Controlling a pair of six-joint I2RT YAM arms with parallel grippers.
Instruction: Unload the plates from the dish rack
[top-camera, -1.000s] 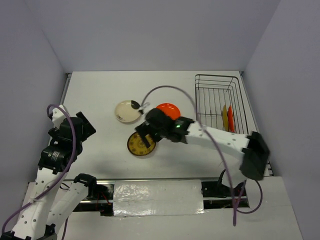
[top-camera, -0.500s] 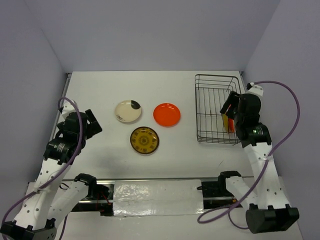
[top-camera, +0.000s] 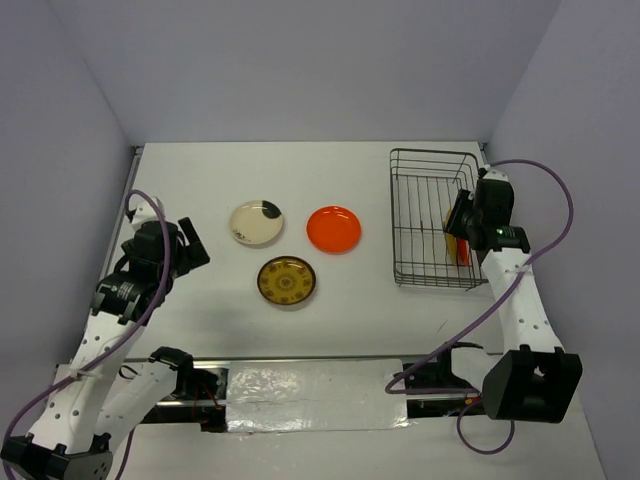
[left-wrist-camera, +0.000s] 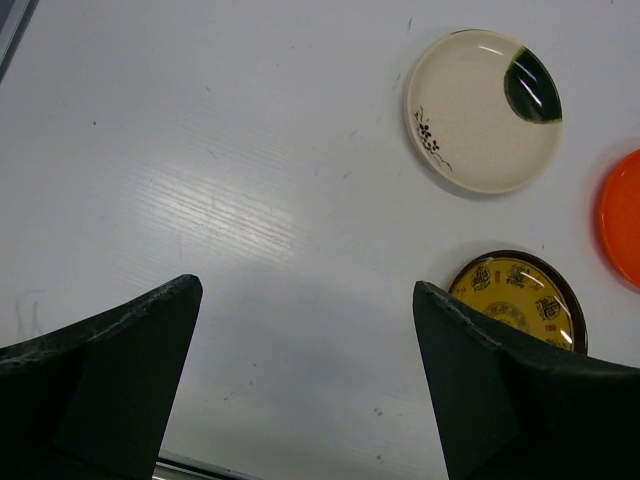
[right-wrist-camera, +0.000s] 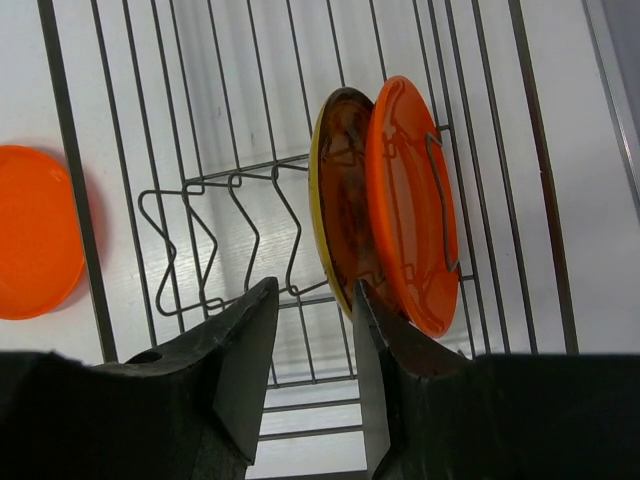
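Observation:
The dark wire dish rack (top-camera: 430, 190) stands at the right of the table. Two plates stand on edge in it: an amber-yellow one (right-wrist-camera: 338, 200) and an orange-red one (right-wrist-camera: 405, 190) right behind it. My right gripper (right-wrist-camera: 312, 292) hangs over the rack, open with a narrow gap that shows rack wire (right-wrist-camera: 240, 185) and the amber plate's lower edge; its right finger sits just beside the amber plate's rim. Flat on the table lie a cream plate (top-camera: 257, 223), an orange-red plate (top-camera: 334, 229) and an amber plate (top-camera: 287, 281). My left gripper (left-wrist-camera: 305, 290) is wide open above bare table, left of those plates.
The rack (right-wrist-camera: 534, 130) sits close to the right wall, its far rows holding nothing. The table's left edge (top-camera: 133, 190) runs beside my left arm. A metal rail with plastic wrap (top-camera: 310, 385) lines the near edge.
My right arm has swung from above the amber plate at mid-table over to the rack, and its jaws have narrowed. My left arm has shifted slightly farther up the table.

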